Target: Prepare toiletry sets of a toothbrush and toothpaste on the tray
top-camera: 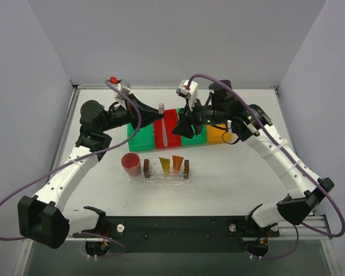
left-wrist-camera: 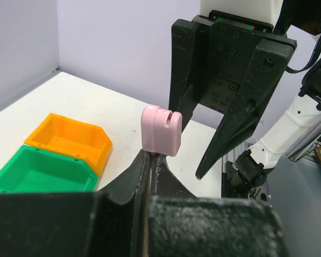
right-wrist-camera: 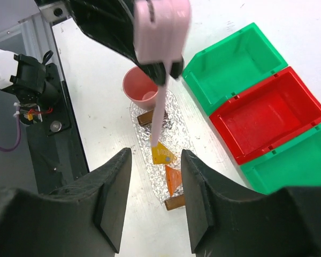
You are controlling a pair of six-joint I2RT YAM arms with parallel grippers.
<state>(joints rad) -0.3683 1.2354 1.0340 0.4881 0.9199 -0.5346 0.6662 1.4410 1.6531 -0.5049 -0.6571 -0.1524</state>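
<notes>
the slim whitish-pink plastic toothbrush (right-wrist-camera: 159, 107) hangs cap end up above the white table (top-camera: 247, 167), clamped just under its blocky pink cap by the left jaws. it sits at top centre of the right wrist view, where the frame's upper edge cuts off the cap. in the left wrist view only the cap shows, at centre, with the stick buried between the closed jaws. no bristles can be made out. the right jaws stand apart, facing the toothbrush from just beside it without touching.

in the top view the toothbrush is over the red plastic bin (top-camera: 173, 127) at centre. below it, the small clear tray (top-camera: 146, 167) holds the yellow-orange tube (right-wrist-camera: 161, 155) and the orange tube (right-wrist-camera: 173, 181).
</notes>
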